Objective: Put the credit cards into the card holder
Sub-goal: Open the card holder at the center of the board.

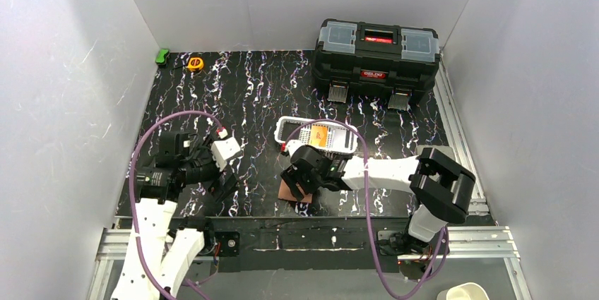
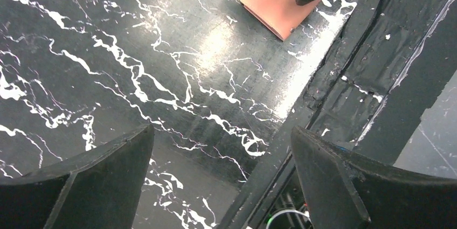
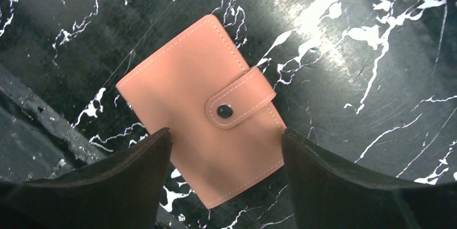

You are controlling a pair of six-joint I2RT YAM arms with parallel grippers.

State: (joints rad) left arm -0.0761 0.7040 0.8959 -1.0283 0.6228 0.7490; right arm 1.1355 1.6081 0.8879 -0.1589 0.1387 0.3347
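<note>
The card holder (image 3: 199, 105) is a salmon-pink wallet, snapped shut, lying flat on the black marbled table near its front edge (image 1: 291, 191). It also shows at the top of the left wrist view (image 2: 272, 8). My right gripper (image 3: 225, 132) hovers over it, open, one finger on each side of its near end (image 1: 302, 176). An orange credit card (image 1: 319, 136) lies in the white slotted basket (image 1: 285, 130) behind the right gripper; any others there are too small to make out. My left gripper (image 2: 222, 129) stands open and empty over the table's front edge, left of the holder (image 1: 224, 186).
A black toolbox (image 1: 378, 49) stands at the back right. A yellow tape measure (image 1: 195, 63) and a small green object (image 1: 162, 56) sit at the back left corner. White walls enclose the table, and a metal rail (image 1: 318, 238) runs along its front.
</note>
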